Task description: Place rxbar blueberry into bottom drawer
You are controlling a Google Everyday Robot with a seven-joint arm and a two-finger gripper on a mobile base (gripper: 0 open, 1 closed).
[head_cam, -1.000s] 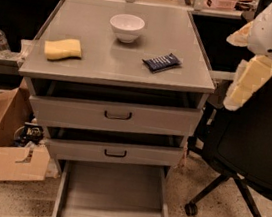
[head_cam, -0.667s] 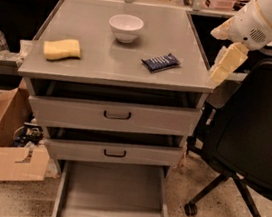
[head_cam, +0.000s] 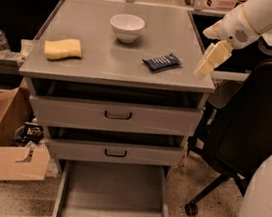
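Your end effector: open and empty, now swung in from beyond the counter to its right edge; rxbar blueberry: ungrasped on the counter's right half; bottom drawer: open beneath the counter, so pickup looks next.

We are logging the gripper swinging left from over the chair, arriving above the cabinet top edge, near the bar.
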